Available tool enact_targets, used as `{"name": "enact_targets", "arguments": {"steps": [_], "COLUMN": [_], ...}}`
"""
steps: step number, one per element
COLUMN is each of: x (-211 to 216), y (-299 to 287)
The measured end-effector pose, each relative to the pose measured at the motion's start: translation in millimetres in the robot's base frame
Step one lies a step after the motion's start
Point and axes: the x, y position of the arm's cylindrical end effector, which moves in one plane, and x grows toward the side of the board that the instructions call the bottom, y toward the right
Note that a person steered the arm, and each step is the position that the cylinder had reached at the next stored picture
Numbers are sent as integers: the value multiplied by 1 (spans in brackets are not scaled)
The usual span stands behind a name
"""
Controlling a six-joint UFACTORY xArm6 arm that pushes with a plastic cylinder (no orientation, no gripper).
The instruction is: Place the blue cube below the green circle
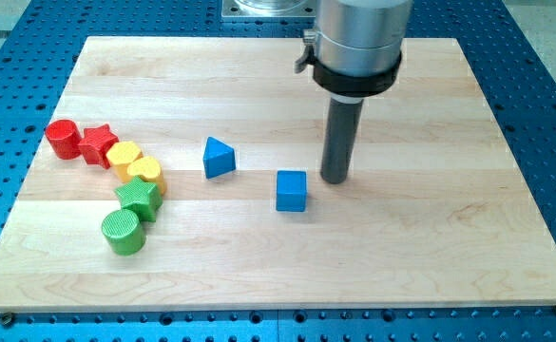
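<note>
The blue cube (292, 191) sits near the middle of the wooden board (430, 256). My tip (334, 180) rests on the board just to the right of the cube and slightly above it, a small gap apart. The green circle (124, 232), a short green cylinder, stands at the lower left of the board, far to the left of the cube.
A blue triangle (218, 158) lies left of the cube. At the view's left a cluster runs down: red cylinder (64, 139), red star (98, 144), yellow hexagon (124, 157), yellow heart (146, 173), green star (139, 199). The blue perforated table (544, 85) surrounds the board.
</note>
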Motion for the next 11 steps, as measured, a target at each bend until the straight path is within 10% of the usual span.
{"name": "enact_targets", "arguments": {"steps": [4,6,9,11], "x": [65,11,105,61], "y": [-63,-26,-150,-137]}}
